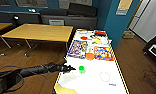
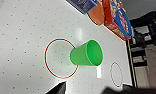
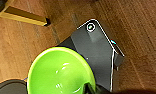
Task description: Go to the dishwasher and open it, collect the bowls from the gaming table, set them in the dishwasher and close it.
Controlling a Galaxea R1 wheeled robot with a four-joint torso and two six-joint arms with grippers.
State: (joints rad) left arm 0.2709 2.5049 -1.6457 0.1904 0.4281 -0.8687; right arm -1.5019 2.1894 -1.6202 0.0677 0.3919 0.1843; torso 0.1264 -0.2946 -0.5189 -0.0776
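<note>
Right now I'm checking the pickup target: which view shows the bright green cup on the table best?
The left wrist view: the bright green cup shows large, beside a red ring. The head view shows it small, near the left claw.

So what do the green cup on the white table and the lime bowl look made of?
Green cup: probably plastic, one even colour, soft sheen. Lime bowl: glossy, likely plastic or glazed ceramic, bright highlights inside. White table: smooth, speckled, reflective top, maybe laminate.
</note>
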